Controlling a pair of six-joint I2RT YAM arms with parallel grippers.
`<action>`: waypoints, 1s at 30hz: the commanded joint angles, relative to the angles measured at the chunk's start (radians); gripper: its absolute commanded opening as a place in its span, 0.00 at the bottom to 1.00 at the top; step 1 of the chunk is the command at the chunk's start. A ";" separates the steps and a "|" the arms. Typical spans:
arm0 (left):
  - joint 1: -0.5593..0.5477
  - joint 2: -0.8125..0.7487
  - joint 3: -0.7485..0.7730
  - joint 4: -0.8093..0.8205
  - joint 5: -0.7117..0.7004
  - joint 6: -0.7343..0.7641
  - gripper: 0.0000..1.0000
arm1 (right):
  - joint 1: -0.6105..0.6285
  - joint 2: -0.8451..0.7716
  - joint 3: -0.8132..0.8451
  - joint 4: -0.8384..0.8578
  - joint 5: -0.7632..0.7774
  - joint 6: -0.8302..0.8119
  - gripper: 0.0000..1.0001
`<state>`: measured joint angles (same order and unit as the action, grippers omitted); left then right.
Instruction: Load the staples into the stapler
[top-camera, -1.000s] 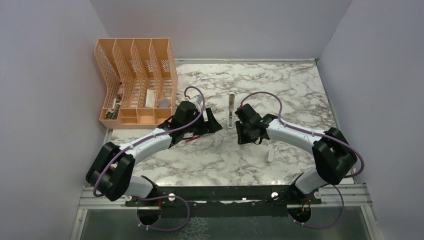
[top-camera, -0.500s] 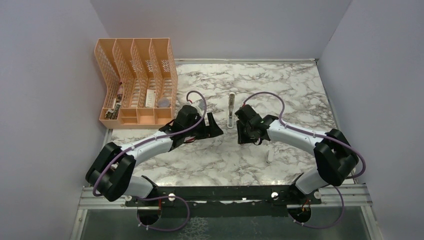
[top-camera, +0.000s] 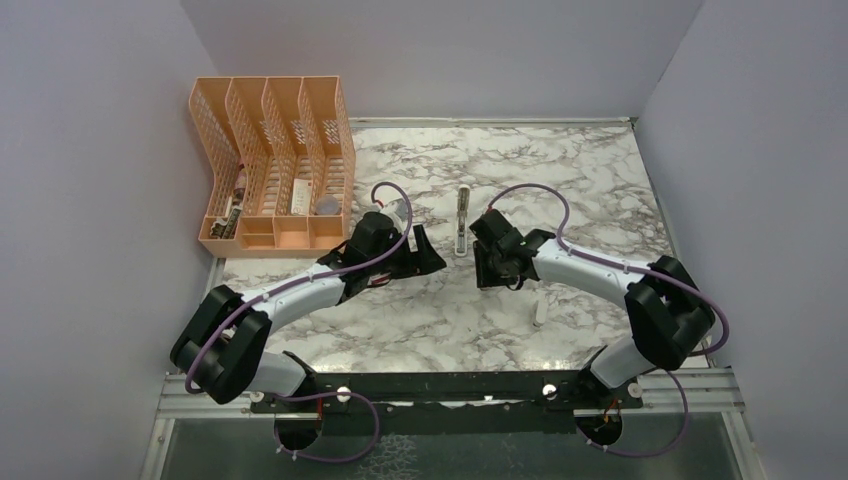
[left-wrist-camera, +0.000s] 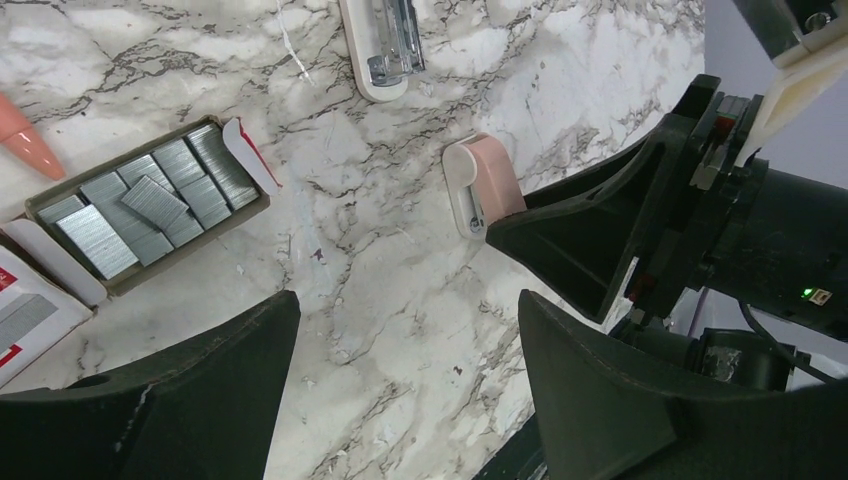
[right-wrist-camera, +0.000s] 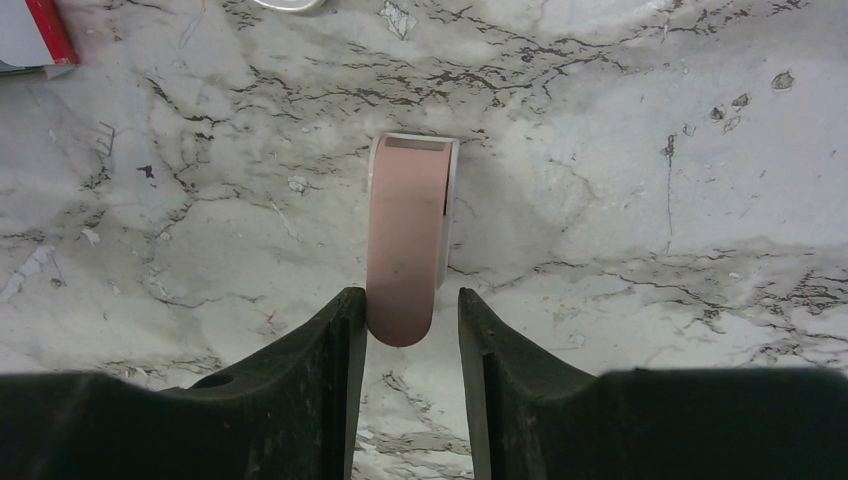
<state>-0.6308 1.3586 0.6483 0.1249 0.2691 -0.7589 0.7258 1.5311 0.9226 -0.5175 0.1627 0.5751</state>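
Observation:
The white stapler (top-camera: 462, 221) lies opened flat at mid-table; its silver-lined end shows in the left wrist view (left-wrist-camera: 385, 45). The grey staples (left-wrist-camera: 150, 205) lie as several strips in an open cardboard tray, with the red-and-white box sleeve (left-wrist-camera: 25, 315) beside it. My left gripper (left-wrist-camera: 405, 370) is open and empty over bare marble, right of the tray; it also shows in the top view (top-camera: 425, 250). My right gripper (right-wrist-camera: 410, 310) is open, its jaws straddling the near end of a short pink block (right-wrist-camera: 405, 240). The left finger touches the block and the right finger stands apart from it.
An orange mesh desk organizer (top-camera: 270, 170) stands at the back left. An orange pen tip (left-wrist-camera: 25, 140) lies by the tray. A small white piece (top-camera: 540, 312) lies at the front right. Walls enclose the table on three sides. The right gripper (top-camera: 488, 272) sits close to the left one.
My left gripper has drifted slightly nearer and lower over the table. The right gripper has barely moved. The stapler has not moved.

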 joint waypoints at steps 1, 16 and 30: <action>-0.004 0.008 -0.007 0.062 -0.017 0.003 0.81 | 0.005 0.017 0.009 -0.009 0.013 -0.010 0.43; -0.023 0.015 -0.070 0.172 0.029 -0.057 0.80 | 0.001 -0.143 -0.048 0.088 -0.089 0.112 0.09; -0.171 0.014 -0.127 0.328 -0.054 -0.149 0.63 | 0.000 -0.352 -0.206 0.243 -0.293 0.392 0.09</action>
<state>-0.7769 1.4033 0.5446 0.3748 0.2676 -0.8883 0.7254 1.2251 0.7444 -0.3511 -0.0486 0.8730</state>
